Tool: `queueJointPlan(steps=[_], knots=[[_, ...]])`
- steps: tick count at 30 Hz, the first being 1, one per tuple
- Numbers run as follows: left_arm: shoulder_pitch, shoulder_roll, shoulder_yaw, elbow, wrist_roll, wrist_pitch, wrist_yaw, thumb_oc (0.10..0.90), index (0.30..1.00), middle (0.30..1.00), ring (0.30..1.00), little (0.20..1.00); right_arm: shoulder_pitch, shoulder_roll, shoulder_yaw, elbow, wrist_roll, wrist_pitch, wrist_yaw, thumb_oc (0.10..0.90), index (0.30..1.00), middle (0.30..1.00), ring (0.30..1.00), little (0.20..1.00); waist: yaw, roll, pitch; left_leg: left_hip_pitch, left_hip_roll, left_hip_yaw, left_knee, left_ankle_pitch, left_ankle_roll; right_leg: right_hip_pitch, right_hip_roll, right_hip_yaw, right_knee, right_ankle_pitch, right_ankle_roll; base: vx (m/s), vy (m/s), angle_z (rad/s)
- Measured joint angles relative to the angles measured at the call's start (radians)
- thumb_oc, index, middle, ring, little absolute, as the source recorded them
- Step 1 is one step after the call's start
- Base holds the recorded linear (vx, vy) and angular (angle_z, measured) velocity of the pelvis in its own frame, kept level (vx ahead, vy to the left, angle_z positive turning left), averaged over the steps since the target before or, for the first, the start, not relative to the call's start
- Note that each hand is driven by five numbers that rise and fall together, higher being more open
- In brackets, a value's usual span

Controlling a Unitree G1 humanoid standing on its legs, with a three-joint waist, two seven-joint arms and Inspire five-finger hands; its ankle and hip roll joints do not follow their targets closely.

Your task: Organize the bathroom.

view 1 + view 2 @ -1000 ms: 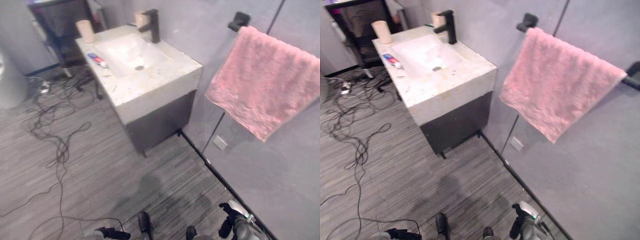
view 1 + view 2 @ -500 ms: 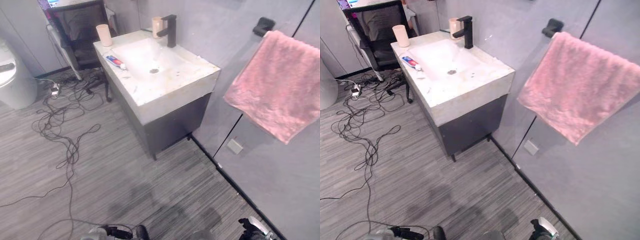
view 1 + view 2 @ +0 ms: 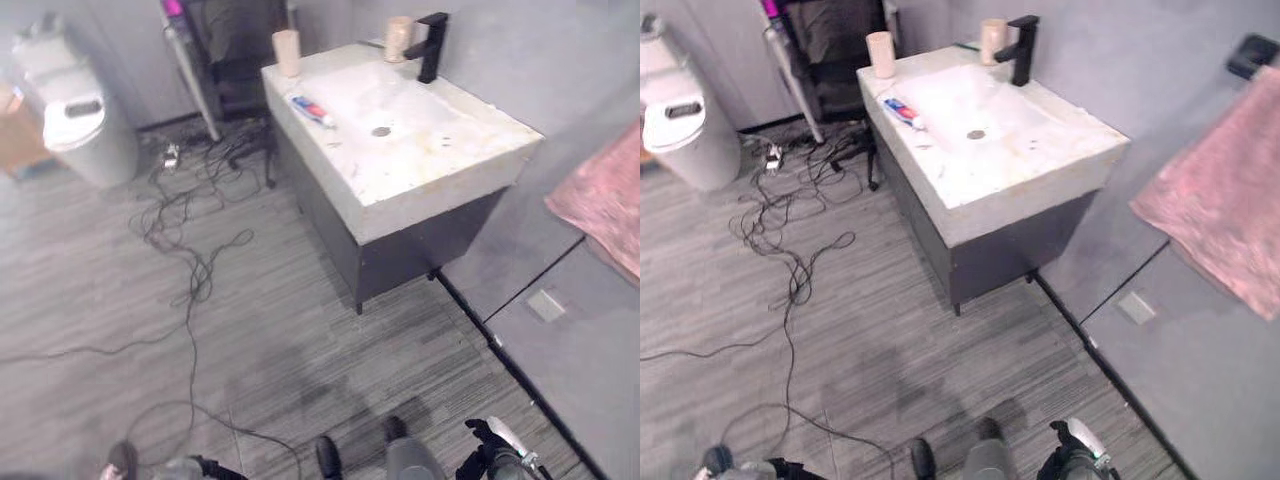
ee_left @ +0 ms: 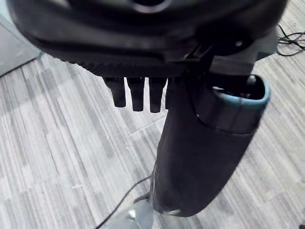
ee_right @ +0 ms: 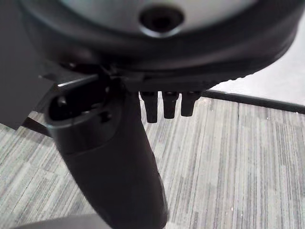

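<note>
A grey striped floor (image 3: 890,340) is seen below grey walls (image 3: 1120,70); a black chair (image 3: 835,45) and white toilet (image 3: 685,130) are placed upper left.

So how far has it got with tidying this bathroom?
Nothing looks tidied yet. Both hands hang low over the floor with straight fingers, the left hand and right hand holding nothing. Still to sort: the toothpaste tube lying loose on the sink top, with one cup at its corner and another by the black faucet.

left hand (image 4: 143,57): fingers straight, holding nothing | right hand (image 5: 157,62): fingers straight, holding nothing
</note>
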Motion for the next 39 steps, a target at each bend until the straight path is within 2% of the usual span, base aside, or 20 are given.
queueJointPlan(steps=[2,4,5,7,8,10,12,14,17,18,21,24,27,28,29,30,32,34,35,39], knots=[[0.023,-0.017,0.0,0.0,-0.008,0.0,0.026,0.8,0.9,0.9,0.9,0.9,0.003,-0.001,-0.002,0.002,-0.003,-0.009,0.0,0.8,0.9,0.9,0.9,0.9,-0.001,-0.015,-0.021,0.017,-0.01,-0.004,0.0,-0.013,0.005,0.0,-0.004,-0.005,0.015,0.041,-0.013,0.11,-0.023,0.17],[0.042,-0.037,0.0,-0.001,-0.015,-0.004,0.049,0.8,0.9,0.9,0.9,0.9,-0.001,-0.002,-0.002,0.0,-0.006,-0.024,0.0,0.8,0.9,0.9,0.9,0.9,-0.005,-0.014,-0.044,-0.006,-0.012,-0.013,0.054,-0.047,-0.032,0.015,-0.006,-0.006,0.002,0.078,-0.027,0.06,-0.041,0.17],[0.045,-0.044,-0.001,0.003,-0.021,-0.012,0.054,0.8,0.9,0.9,0.9,0.9,-0.003,-0.002,0.001,0.0,-0.005,-0.026,0.002,0.8,0.9,0.9,0.9,0.9,0.002,-0.009,-0.048,-0.015,-0.004,-0.017,0.107,-0.071,-0.12,0.028,0.014,-0.02,-0.001,0.066,-0.045,0.04,0.02,0.58],[0.011,-0.041,-0.016,0.001,-0.052,-0.028,0.061,0.8,0.9,0.9,0.9,0.9,-0.012,-0.008,0.005,0.0,-0.004,-0.035,0.002,0.8,0.9,0.9,0.9,0.9,0.016,-0.047,-0.054,-0.252,-0.005,0.017,0.528,-0.102,-0.175,0.042,-0.037,-0.024,-0.017,0.043,-0.089,0.12,0.142,0.42],[-0.002,-0.043,-0.02,-0.011,-0.072,-0.032,0.056,0.8,0.9,0.9,0.9,0.9,-0.022,-0.022,0.011,0.004,-0.004,-0.036,0.003,0.8,0.9,0.9,0.9,0.9,0.037,-0.045,-0.055,-0.318,0.043,0.023,0.657,-0.137,-0.158,0.043,-0.036,-0.023,-0.02,0.038,-0.1,0.23,0.247,-0.21],[0.015,-0.037,-0.001,-0.016,-0.084,-0.033,0.051,0.8,0.9,0.9,0.9,0.9,-0.045,-0.046,0.017,0.01,0.007,-0.042,-0.002,0.8,0.9,0.9,0.9,0.9,0.05,-0.033,-0.059,-0.307,0.199,0.003,0.575,-0.147,-0.174,0.078,-0.002,-0.021,-0.025,0.03,-0.107,0.27,0.379,-0.32],[0.038,-0.039,-0.002,-0.017,-0.084,-0.037,0.037,0.8,0.9,0.9,0.9,0.9,-0.074,-0.076,0.043,0.009,0.016,-0.04,-0.019,0.8,0.9,0.9,0.9,0.9,0.046,-0.003,-0.067,-0.249,0.279,-0.051,0.392,-0.118,-0.192,0.088,0.01,-0.002,-0.018,0.018,-0.103,0.21,0.402,-0.33],[0.024,-0.044,-0.009,-0.017,-0.085,-0.039,0.034,0.8,0.9,0.9,0.9,0.9,-0.116,-0.103,0.048,0.006,0.017,-0.035,-0.042,0.8,0.9,0.9,0.9,0.9,0.041,0.021,-0.062,-0.233,0.302,-0.1,0.272,-0.055,-0.217,0.061,-0.001,0.029,-0.017,0.014,-0.091,0.31,0.62,-0.47],[0.017,-0.047,-0.01,-0.003,-0.128,-0.038,0.041,0.8,0.9,0.9,0.9,0.9,-0.171,-0.097,0.049,-0.01,0.01,-0.016,-0.046,0.8,0.9,0.9,0.9,0.9,0.054,0.05,-0.028,-0.119,0.286,-0.008,0.083,0.016,-0.213,-0.012,-0.002,0.12,0.05,0.013,-0.052,0.23,0.527,-0.83],[-0.007,-0.048,0.0,0.015,-0.128,-0.036,0.041,0.8,0.9,0.9,0.9,0.9,-0.17,-0.094,0.046,-0.028,-0.001,-0.016,-0.044,0.8,0.9,0.9,0.9,0.9,0.041,0.025,-0.002,-0.119,0.242,0.028,0.093,0.026,-0.219,-0.019,-0.05,0.119,0.057,0.021,-0.033,0.21,0.475,-0.54],[-0.009,-0.059,0.0,0.014,-0.131,-0.039,0.04,0.8,0.9,0.9,0.9,0.9,-0.136,-0.091,0.038,-0.038,-0.009,-0.013,-0.033,0.8,0.9,0.9,0.9,0.9,0.035,0.0,0.011,-0.127,0.148,0.073,0.13,-0.025,-0.155,-0.023,-0.139,0.12,0.033,0.064,-0.003,0.26,0.489,-0.27],[0.006,-0.057,0.0,0.031,-0.164,-0.034,0.049,0.8,0.9,0.9,0.9,0.9,-0.096,-0.086,0.009,-0.039,-0.046,-0.019,-0.012,0.8,0.9,0.9,0.9,0.9,0.052,0.023,0.03,-0.097,0.111,0.153,0.159,-0.075,-0.1,-0.036,-0.18,0.142,0.028,0.17,-0.045,0.24,0.34,-0.62],[0.03,-0.022,0.001,0.03,-0.173,-0.022,0.054,0.8,0.9,0.9,0.9,0.9,-0.062,-0.082,-0.001,-0.036,-0.069,-0.05,0.001,0.8,0.9,0.9,0.9,0.9,0.056,0.024,0.035,-0.093,0.093,0.189,0.175,-0.119,-0.066,-0.063,-0.198,0.127,0.044,0.248,-0.032,0.23,0.186,-0.44],[0.038,-0.006,0.002,0.03,-0.169,-0.021,0.055,0.8,0.9,0.9,0.9,0.9,-0.051,-0.079,-0.001,-0.036,-0.076,-0.061,0.001,0.8,0.9,0.9,0.9,0.9,0.051,0.026,0.039,-0.084,0.087,0.182,0.17,-0.123,-0.051,-0.076,-0.198,0.107,0.066,0.248,-0.02,0.24,0.14,-0.17],[0.037,0.007,0.003,0.027,-0.153,-0.017,0.054,0.8,0.9,0.9,0.9,0.9,-0.04,-0.079,-0.002,-0.033,-0.075,-0.061,0.0,0.8,0.9,0.9,0.9,0.9,0.047,0.031,0.049,-0.063,0.085,0.166,0.132,-0.102,-0.033,-0.085,-0.17,0.101,0.082,0.156,0.015,0.16,0.1,-0.01],[0.033,0.015,0.004,0.025,-0.147,-0.016,0.053,0.8,0.9,0.9,0.9,0.9,-0.034,-0.079,-0.002,-0.033,-0.073,-0.06,0.0,0.8,0.9,0.9,0.9,0.9,0.039,0.033,0.05,-0.055,0.084,0.161,0.104,-0.077,-0.031,-0.086,-0.141,0.098,0.065,0.131,0.025,0.23,0.1,0.19],[0.019,0.037,0.008,0.019,-0.114,-0.014,0.046,0.8,0.9,0.9,0.9,0.9,-0.029,-0.074,-0.005,-0.032,-0.072,-0.059,-0.006,0.8,0.9,0.9,0.9,0.9,0.02,0.01,0.06,-0.047,0.061,0.129,0.061,-0.042,-0.027,-0.092,-0.093,0.073,0.024,0.106,0.05,0.31,0.098,0.47],[0.008,0.037,0.006,0.003,-0.083,-0.001,0.043,0.8,0.9,0.9,0.9,0.9,-0.024,-0.063,-0.013,-0.031,-0.062,-0.046,-0.018,0.8,0.9,0.9,0.9,0.9,0.022,-0.027,0.064,-0.019,0.033,0.125,0.034,-0.038,-0.025,-0.085,-0.072,0.031,-0.015,0.106,0.048,0.29,0.07,0.37],[0.01,0.029,0.004,0.0,-0.083,0.004,0.043,0.8,0.9,0.9,0.9,0.9,-0.022,-0.059,-0.023,-0.029,-0.061,-0.043,-0.021,0.8,0.9,0.9,0.9,0.9,0.018,-0.031,0.061,-0.01,0.028,0.125,0.026,-0.034,-0.031,-0.079,-0.059,0.032,-0.025,0.132,0.015,0.37,0.064,0.1],[0.04,-0.022,-0.017,-0.035,-0.091,0.044,0.044,0.8,0.9,0.9,0.9,0.9,-0.049,-0.056,-0.041,-0.016,-0.076,-0.066,-0.015,0.8,0.9,0.9,0.9,0.9,0.026,-0.013,0.041,0.026,0.057,0.157,0.032,-0.066,-0.075,-0.052,-0.012,0.037,-0.023,0.138,-0.014,0.32,-0.117,-0.3]])
